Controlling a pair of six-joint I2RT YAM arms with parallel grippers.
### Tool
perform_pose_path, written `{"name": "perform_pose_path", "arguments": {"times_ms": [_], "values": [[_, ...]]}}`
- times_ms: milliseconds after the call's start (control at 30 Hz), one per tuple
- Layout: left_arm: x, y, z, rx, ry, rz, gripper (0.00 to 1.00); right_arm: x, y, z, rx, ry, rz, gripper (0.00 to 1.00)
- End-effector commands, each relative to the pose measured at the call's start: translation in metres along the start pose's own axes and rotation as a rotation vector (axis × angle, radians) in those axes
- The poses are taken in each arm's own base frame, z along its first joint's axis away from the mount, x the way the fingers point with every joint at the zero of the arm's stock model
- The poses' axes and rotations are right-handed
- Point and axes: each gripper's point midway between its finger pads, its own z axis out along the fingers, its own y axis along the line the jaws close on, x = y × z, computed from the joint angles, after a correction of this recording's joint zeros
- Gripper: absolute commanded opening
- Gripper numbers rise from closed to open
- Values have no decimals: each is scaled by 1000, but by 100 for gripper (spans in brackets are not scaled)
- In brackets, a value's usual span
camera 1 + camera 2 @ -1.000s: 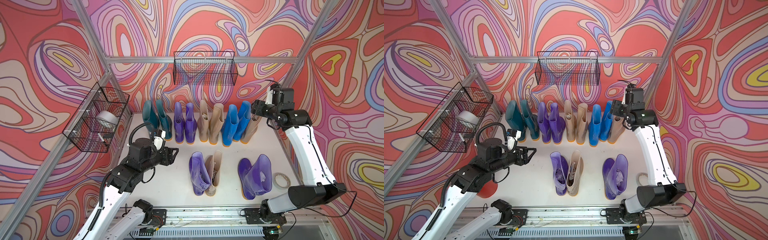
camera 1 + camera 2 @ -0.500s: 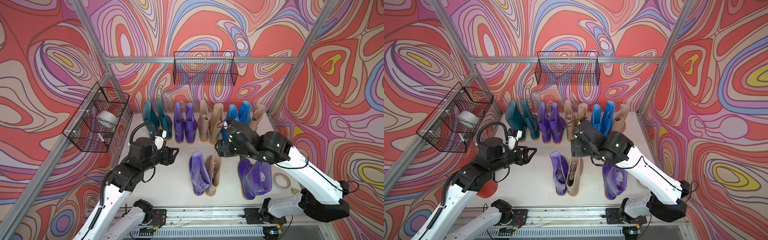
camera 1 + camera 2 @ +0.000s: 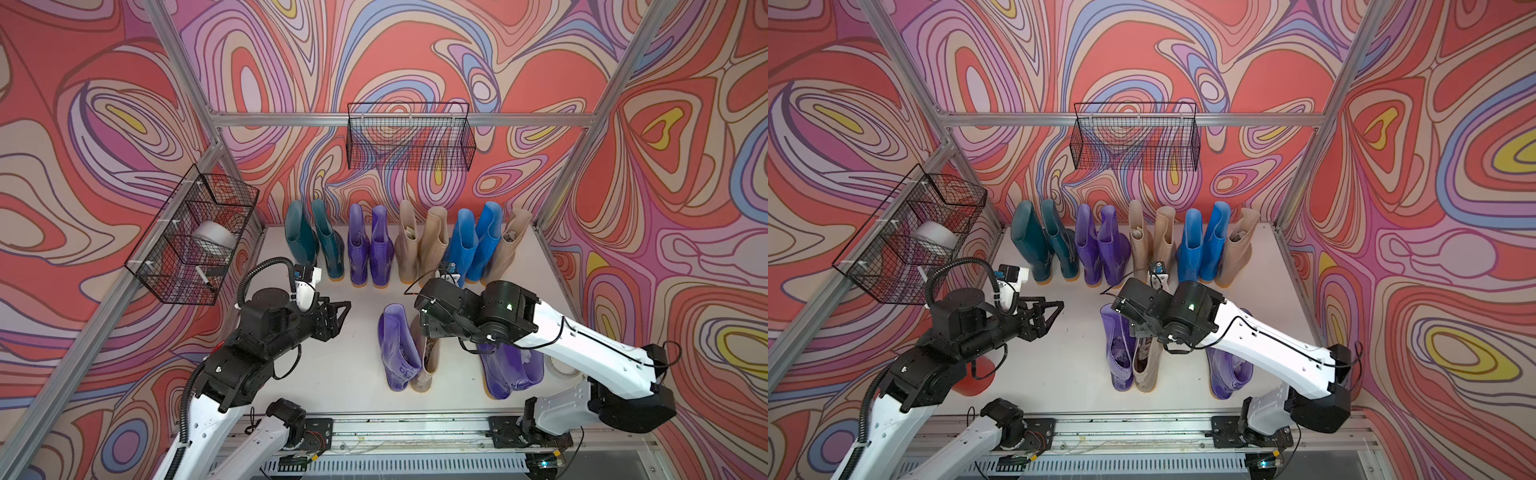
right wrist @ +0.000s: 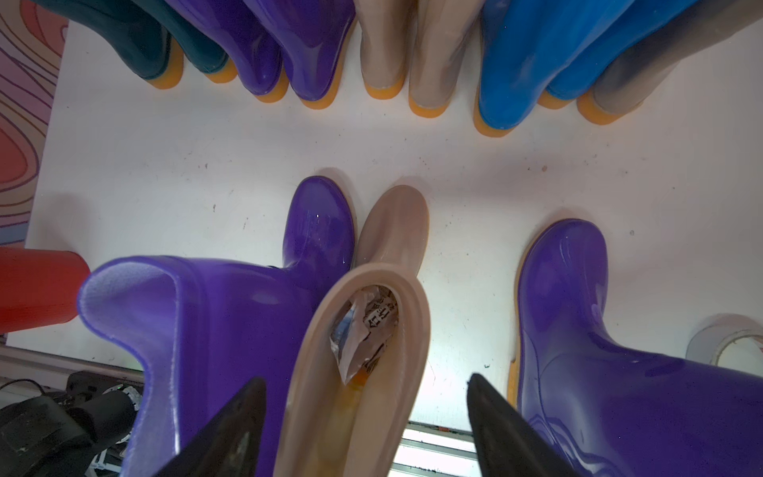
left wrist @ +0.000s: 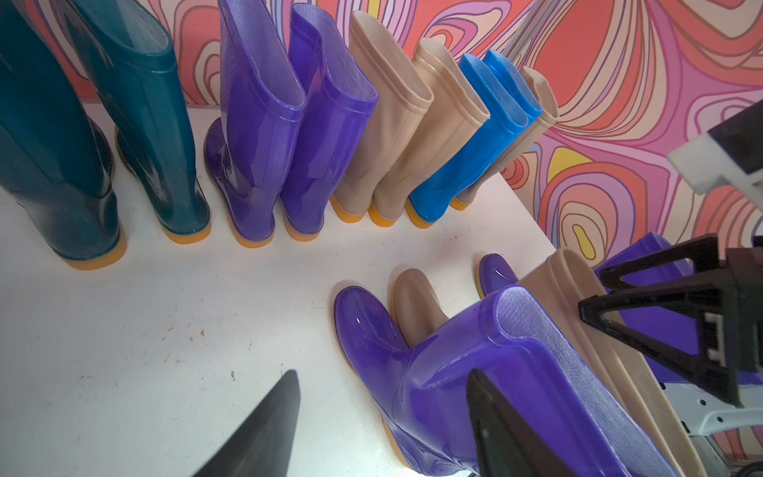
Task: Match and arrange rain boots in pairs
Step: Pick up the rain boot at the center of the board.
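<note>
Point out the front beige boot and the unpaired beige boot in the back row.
front beige boot (image 4: 394,223): right wrist view, toe.
unpaired beige boot (image 3: 506,255): in a top view, shaft.

1. Lit brightly and evenly from overhead in both top views; only faint, soft shadows on the white tabletop.
2. Sharp throughout there; straight aluminium frame posts splayed outward toward the edges.
3. Small specular glints on the toe of the glossy purple rubber boot, right wrist view.
4. Blown out to white at the metal rail, same view.
5. Out of focus near the lens: black fingers of the right gripper.
6. Smeared at the picture edge: bright blue rubber boot.
</note>
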Motion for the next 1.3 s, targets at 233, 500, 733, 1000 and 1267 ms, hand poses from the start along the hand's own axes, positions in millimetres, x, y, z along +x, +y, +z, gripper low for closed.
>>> {"name": "perform_pose_path", "arguments": {"times_ms": [233,500,733,1000,1267], "values": [[4,1,0,-8,28,-9,66,21,5,9,-47,46,45,59],[2,-1,3,-1,28,-11,66,29,2,10,-44,57,44,18],[-2,-3,3,5,29,-5,66,9,-4,-7,-51,-32,48,6],[-2,-4,3,6,35,-6,66,-38,-25,-53,-27,-228,77,0],[-5,-6,-1,10,27,-5,66,-58,-50,-77,-58,-394,214,0]]}}
